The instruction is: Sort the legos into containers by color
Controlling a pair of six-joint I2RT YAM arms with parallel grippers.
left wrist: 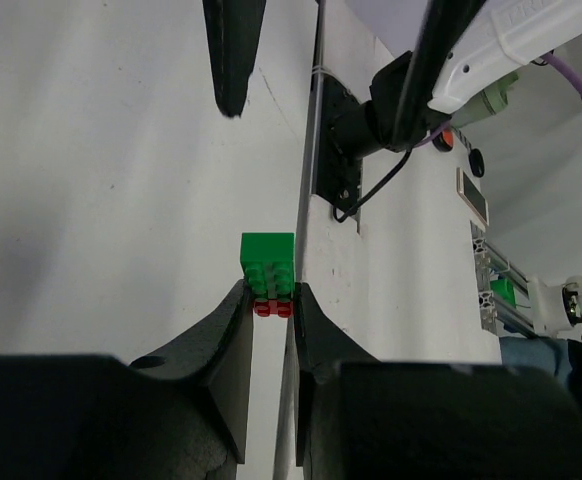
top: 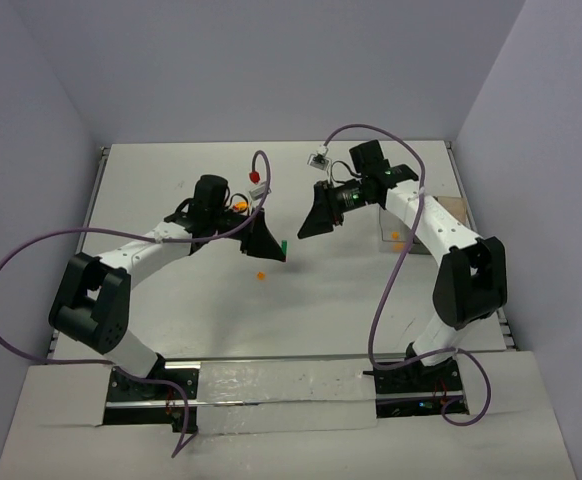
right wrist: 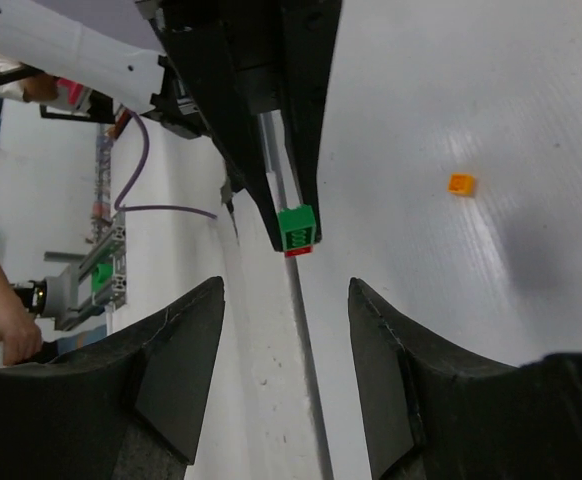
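Observation:
My left gripper is shut on a small stack of legos, a green brick joined to a red brick, and holds it above the table. In the top view the left gripper shows the green brick at its tip. My right gripper is open and empty, facing the stack a short way off; in the top view it hangs just right of the left one. An orange lego lies on the table below them. The containers are mostly hidden behind the right arm.
More orange legos lie by the left wrist. An orange lego shows in the clear bin. A red knob caps a cable end at the back. The single orange lego also shows in the right wrist view.

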